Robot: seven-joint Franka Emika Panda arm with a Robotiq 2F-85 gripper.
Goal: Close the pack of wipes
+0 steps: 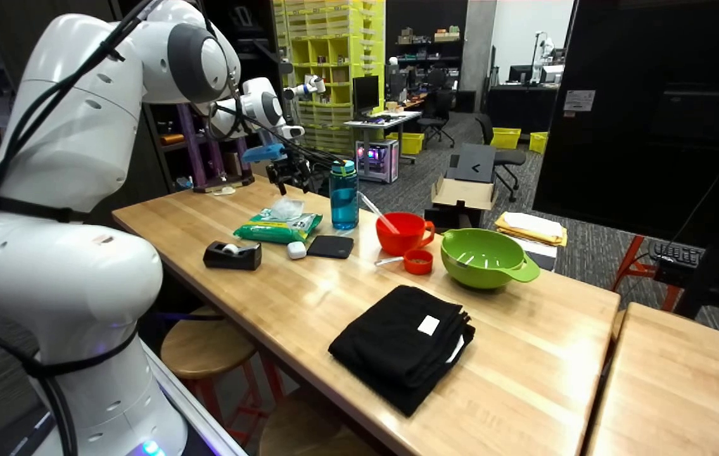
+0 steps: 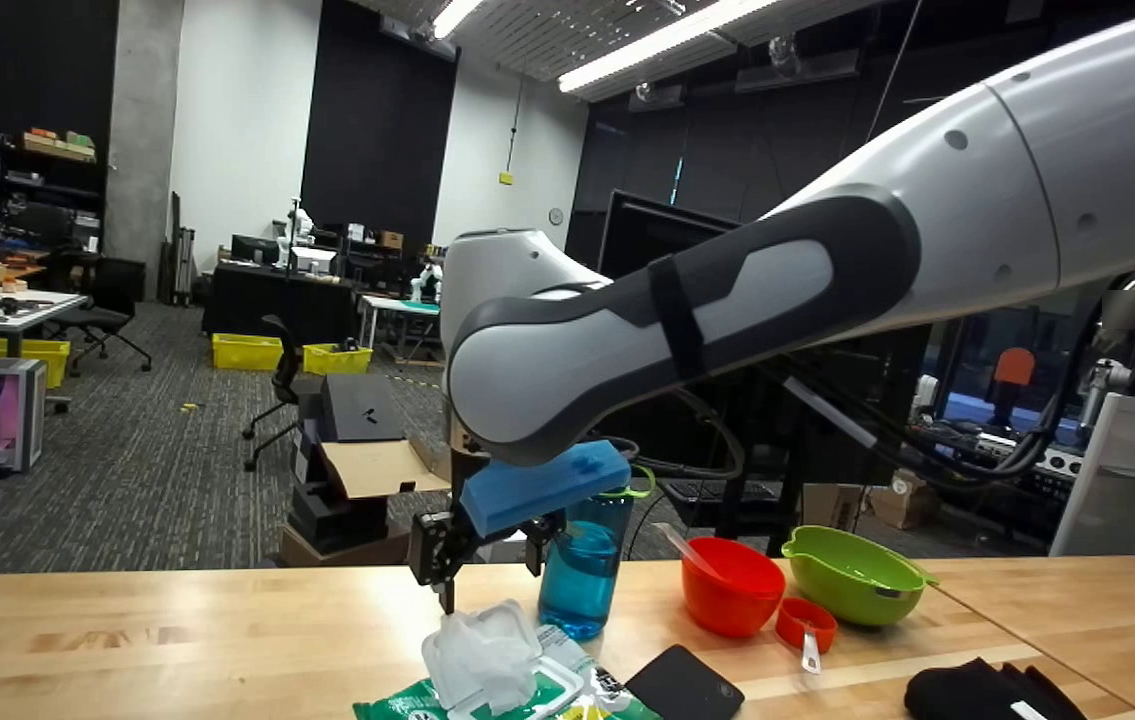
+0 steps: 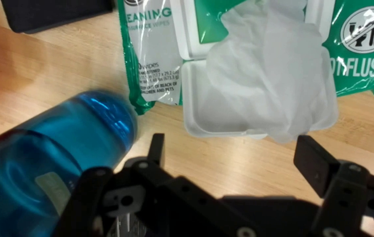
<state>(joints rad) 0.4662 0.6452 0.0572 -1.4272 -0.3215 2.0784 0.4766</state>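
Note:
The pack of wipes (image 1: pixel 273 233) is green and lies flat on the table. It also shows in an exterior view (image 2: pixel 402 706) and in the wrist view (image 3: pixel 351 79). Its white lid (image 3: pixel 203 108) is flipped open toward my gripper. A crumpled white wipe (image 3: pixel 266 72) sticks out of the opening and covers part of the lid. In an exterior view the lid (image 2: pixel 442 665) stands tilted up behind the wipe. My gripper (image 3: pixel 233 146) is open and empty, its fingertips just off the lid's free edge. It hangs above the table in both exterior views (image 1: pixel 294 187) (image 2: pixel 489 588).
A teal bottle (image 3: pixel 91 131) stands close beside the gripper's left finger. A flat black case (image 1: pixel 330 247), a small white case (image 1: pixel 296 250) and a tape dispenser (image 1: pixel 232 256) lie near the pack. A red cup (image 1: pixel 400 237), green bowl (image 1: pixel 483 259) and black cloth (image 1: pixel 397 342) are farther along.

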